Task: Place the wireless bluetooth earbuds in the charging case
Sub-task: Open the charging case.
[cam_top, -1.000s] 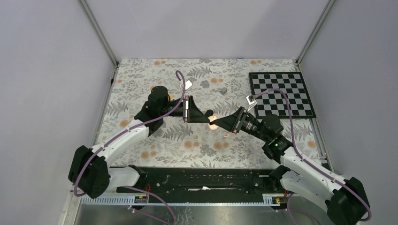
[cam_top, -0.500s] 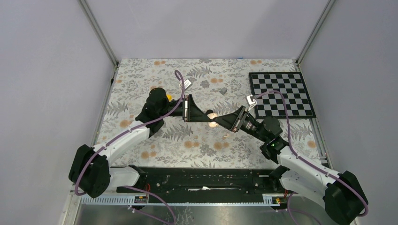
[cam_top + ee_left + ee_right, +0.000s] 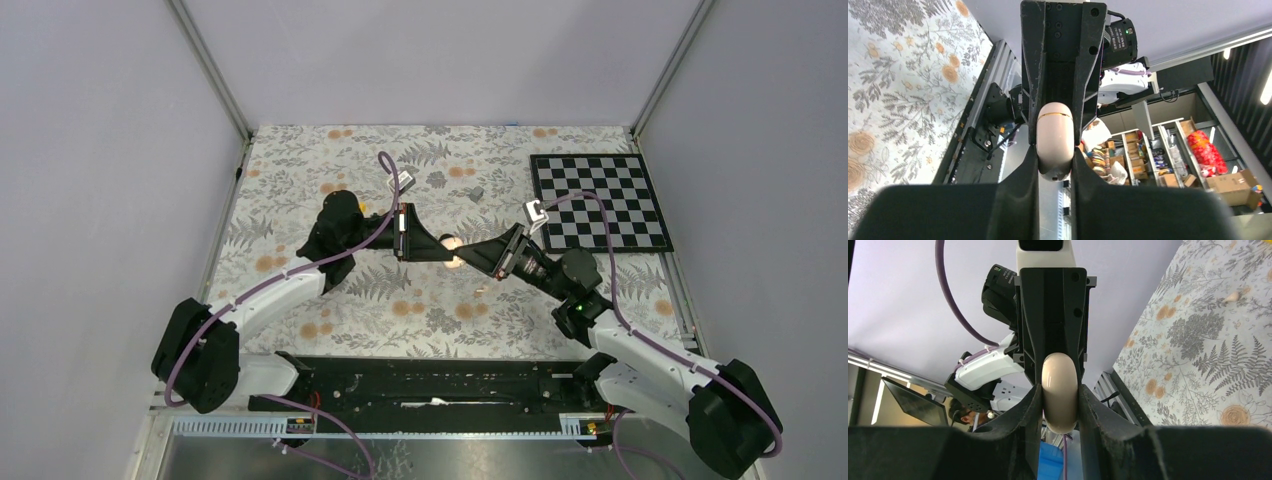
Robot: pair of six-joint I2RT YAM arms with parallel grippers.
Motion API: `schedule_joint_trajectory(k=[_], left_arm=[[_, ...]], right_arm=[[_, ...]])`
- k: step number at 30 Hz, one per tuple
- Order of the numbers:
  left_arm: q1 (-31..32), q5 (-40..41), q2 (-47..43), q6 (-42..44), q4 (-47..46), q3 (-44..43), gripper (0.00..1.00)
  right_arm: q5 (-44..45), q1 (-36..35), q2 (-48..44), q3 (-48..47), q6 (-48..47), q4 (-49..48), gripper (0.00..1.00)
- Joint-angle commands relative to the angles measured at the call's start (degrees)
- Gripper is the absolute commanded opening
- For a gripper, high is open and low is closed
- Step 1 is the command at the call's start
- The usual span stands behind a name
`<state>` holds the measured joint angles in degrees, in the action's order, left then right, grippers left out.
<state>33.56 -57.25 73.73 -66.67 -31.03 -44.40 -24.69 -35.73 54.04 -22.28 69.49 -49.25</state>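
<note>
Fingers of the left hand (image 3: 443,247) and right hand (image 3: 466,254) both pinch one cream oval plastic charging case (image 3: 1054,137), from opposite ends, above the middle of the counter (image 3: 500,310). A small grey block (image 3: 476,192) lies toward the far edge, and a black-and-white checkered mat (image 3: 600,200) fills the far right corner. Fern-and-flower cloth (image 3: 300,170) covers the counter. Plain lilac-grey walls (image 3: 430,60) enclose it.

The charging case (image 3: 1055,140) is pale cream with a thin gold seam line. The left gripper (image 3: 1055,161) and right gripper (image 3: 1060,395) are matte black. The tablecloth (image 3: 420,300) is white, printed with grey ferns and orange flowers. The checkerboard (image 3: 600,200) has black and white squares. A small block (image 3: 476,192) is grey. Purple cables (image 3: 940,255) run along the white-and-black arms (image 3: 655,352).
</note>
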Motion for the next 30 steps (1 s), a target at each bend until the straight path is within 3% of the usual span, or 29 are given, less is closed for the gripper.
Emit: schedule_joint_trajectory(k=[1,3,7,10,15,25,30], left_arm=[[0.5,-0.6,-0.09,-0.71,-5.3,-0.6,0.01],[0.52,-0.63,-0.18,-0.67,-5.36,-0.45,0.0],[0.54,-1.19,-0.88,-0.57,-5.52,-0.01,0.0],[0.54,-1.31,-1.54,-0.26,-5.38,0.24,0.0],[0.54,-1.2,-1.46,-0.08,-5.37,0.19,0.0],[0.54,-1.23,-1.99,0.07,-4.8,-0.34,0.0],[0.54,-1.02,-1.59,0.71,-3.87,0.05,0.0]], right_arm=[[0.26,0.23,0.02,-0.44,-0.24,-2.45,0.0],[0.4,0.23,-0.28,-0.14,-0.24,-2.04,0.0],[1.97,0.33,-3.07,0.21,-1.68,2.68,0.34],[2.88,1.04,-5.7,0.43,-2.51,5.4,0.48],[3.59,1.53,-7.18,1.83,-2.18,6.45,0.54],[1.75,1.54,-5.55,1.04,-2.52,5.25,0.53],[-0.24,1.54,-5.21,-1.05,-3.12,4.34,0.57]])
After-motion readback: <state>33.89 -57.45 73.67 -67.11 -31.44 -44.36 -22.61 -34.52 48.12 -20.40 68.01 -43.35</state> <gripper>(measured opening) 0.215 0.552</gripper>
